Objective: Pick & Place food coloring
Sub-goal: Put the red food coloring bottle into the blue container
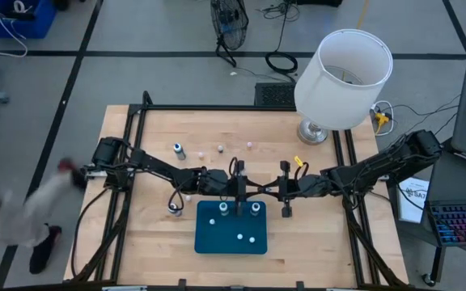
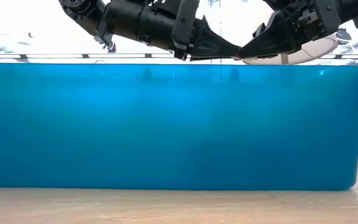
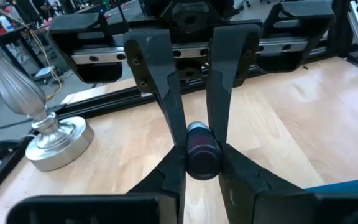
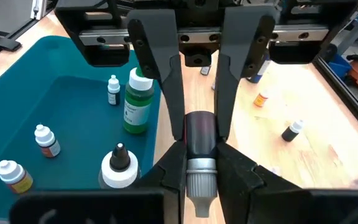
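Dark red bottle [image 4: 199, 134] clamped between both claws, right claw [image 4: 199, 146], left claw [image 3: 201, 146]

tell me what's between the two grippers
A dark red food coloring bottle, grey cap, clamped by left gripper and right gripper alike; both wrist views show it.

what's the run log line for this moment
left gripper: shut on red bottle | right gripper: shut on same bottle | tray: below

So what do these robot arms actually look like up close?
Two slim, jointed arms, the left arm and the right arm, black all over, with dark cables along them. Each ends in a hand, the left hand and the right hand, with two flat, tapering black fingers fastened by small screws to a grooved rail.
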`<state>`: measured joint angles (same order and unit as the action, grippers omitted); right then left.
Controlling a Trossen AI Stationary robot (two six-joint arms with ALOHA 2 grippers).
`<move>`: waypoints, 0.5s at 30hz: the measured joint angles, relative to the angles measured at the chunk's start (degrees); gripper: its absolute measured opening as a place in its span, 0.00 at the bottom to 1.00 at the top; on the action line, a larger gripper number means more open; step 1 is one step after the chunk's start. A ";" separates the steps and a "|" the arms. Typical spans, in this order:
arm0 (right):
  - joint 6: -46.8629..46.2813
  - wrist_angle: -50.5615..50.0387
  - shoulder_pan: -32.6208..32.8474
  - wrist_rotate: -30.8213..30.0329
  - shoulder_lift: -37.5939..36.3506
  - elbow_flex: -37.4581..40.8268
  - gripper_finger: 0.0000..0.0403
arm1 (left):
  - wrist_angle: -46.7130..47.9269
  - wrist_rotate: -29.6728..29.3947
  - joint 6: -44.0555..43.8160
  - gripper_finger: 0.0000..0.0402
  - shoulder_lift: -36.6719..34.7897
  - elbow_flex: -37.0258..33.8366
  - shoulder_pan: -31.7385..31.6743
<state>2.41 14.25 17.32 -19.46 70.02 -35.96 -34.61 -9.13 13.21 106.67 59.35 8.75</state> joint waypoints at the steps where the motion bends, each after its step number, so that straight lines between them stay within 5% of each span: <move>1: -0.09 0.02 0.00 0.00 -0.02 0.02 0.13 | 0.00 0.00 0.94 0.18 0.00 0.00 0.00; 8: -2.27 0.02 -0.02 0.14 -0.09 -0.14 0.27 | 1.43 -7.21 10.07 0.14 -1.52 0.00 2.13; 15: -2.97 -1.75 0.02 0.12 -0.24 0.11 0.31 | 8.51 -11.27 8.86 0.14 -7.42 -0.26 3.82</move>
<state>-0.56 12.50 17.34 -19.34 69.78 -35.85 -26.10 -20.40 22.07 99.25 59.09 12.58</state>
